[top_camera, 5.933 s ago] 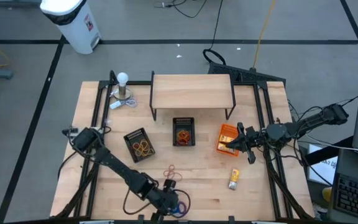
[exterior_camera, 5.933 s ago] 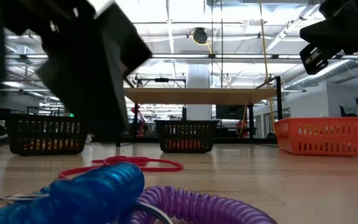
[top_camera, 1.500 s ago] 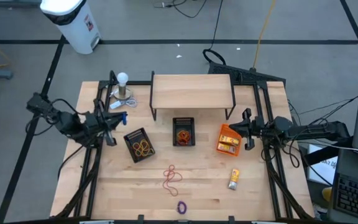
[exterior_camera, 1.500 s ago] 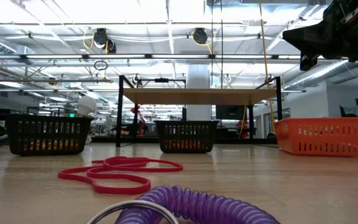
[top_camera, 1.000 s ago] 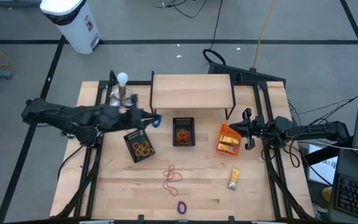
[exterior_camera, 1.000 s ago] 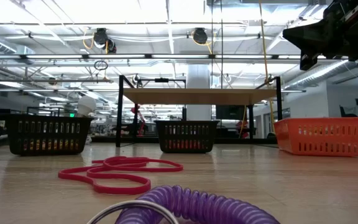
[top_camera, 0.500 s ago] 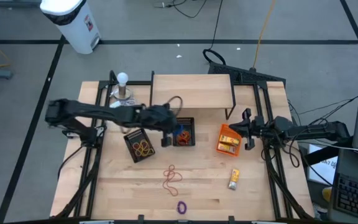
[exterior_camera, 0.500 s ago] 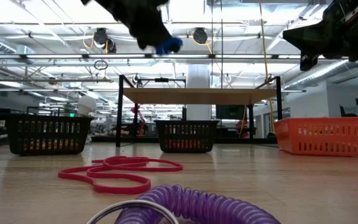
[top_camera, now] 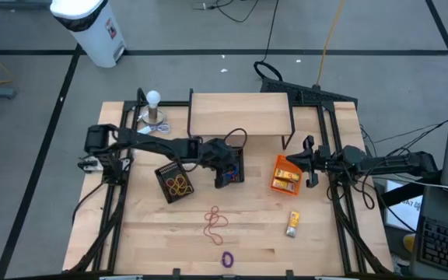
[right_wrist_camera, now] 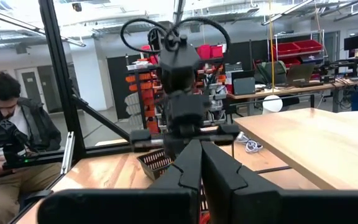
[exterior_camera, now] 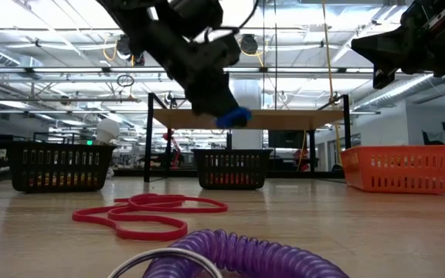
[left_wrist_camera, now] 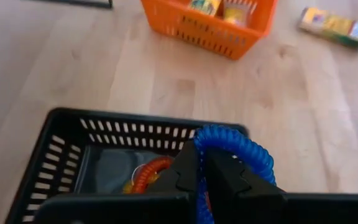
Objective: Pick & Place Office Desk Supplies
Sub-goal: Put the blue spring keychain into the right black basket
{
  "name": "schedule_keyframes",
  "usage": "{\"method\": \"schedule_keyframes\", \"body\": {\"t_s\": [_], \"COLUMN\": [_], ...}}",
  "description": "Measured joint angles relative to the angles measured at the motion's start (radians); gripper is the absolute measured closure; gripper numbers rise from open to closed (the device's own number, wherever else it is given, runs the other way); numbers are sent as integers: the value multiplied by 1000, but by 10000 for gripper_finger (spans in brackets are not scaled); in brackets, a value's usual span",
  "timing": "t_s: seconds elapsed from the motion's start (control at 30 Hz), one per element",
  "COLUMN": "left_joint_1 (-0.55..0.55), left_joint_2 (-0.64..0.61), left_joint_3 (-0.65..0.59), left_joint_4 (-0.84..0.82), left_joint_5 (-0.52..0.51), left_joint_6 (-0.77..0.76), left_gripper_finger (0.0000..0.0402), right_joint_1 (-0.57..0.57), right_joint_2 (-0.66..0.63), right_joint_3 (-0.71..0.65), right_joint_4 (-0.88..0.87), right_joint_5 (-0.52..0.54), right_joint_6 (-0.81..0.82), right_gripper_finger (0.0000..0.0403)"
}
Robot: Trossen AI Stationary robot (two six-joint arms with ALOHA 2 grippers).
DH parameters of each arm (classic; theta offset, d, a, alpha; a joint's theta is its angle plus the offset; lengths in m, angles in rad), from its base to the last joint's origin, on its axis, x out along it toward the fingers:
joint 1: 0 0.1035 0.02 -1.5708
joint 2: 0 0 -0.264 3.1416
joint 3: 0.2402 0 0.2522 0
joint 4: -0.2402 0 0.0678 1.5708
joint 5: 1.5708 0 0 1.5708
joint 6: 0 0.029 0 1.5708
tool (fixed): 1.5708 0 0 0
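My left gripper [top_camera: 229,166] is shut on a blue coiled ring [left_wrist_camera: 236,147], which hangs over the middle black mesh bin [top_camera: 229,177]. The low view shows the ring [exterior_camera: 232,117] well above the bin [exterior_camera: 231,170]. An orange-red coil [left_wrist_camera: 149,173] lies inside that bin [left_wrist_camera: 67,163]. Red rubber bands [top_camera: 215,220], a purple coiled ring [top_camera: 226,259] and a yellow packet [top_camera: 292,224] lie on the table. My right gripper [top_camera: 309,166] waits shut at the table's right side, beside the orange bin [top_camera: 285,174]. My left gripper pinches the blue ring's coil [left_wrist_camera: 211,138] between its two fingertips [left_wrist_camera: 188,176]. The fingers slant down from the table's left. The ring loops out past the tips and hangs clear above the middle bin.
Another black mesh bin [top_camera: 174,181] with tan rubber bands stands left of the middle one. A low wooden shelf [top_camera: 240,115] spans the far side, with a white bulb on a metal base [top_camera: 154,109] to its left. A person [right_wrist_camera: 5,127] sits beyond the table.
My left gripper has swung from over the left bin toward the table's right and has come down over the middle bin, tipping downward, with the blue ring still in its fingers. In the low view it has dropped into sight from above.
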Motion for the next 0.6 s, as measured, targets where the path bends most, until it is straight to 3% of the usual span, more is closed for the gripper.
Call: {"method": "schedule_keyframes", "body": {"t_s": [0.3, 0.6], "left_joint_1": [1, 15], "left_joint_2": [53, 11], "left_joint_3": [0, 0], "left_joint_4": [8, -1], "left_joint_5": [0, -4], "left_joint_6": [22, 25], "left_gripper_finger": [374, 228], "right_joint_1": [0, 0], "right_joint_2": [2, 2], "right_joint_3": [0, 0], "right_joint_4": [-2, -5], "right_joint_5": [0, 0], "right_joint_6": [0, 0], "right_gripper_finger": [403, 403]}}
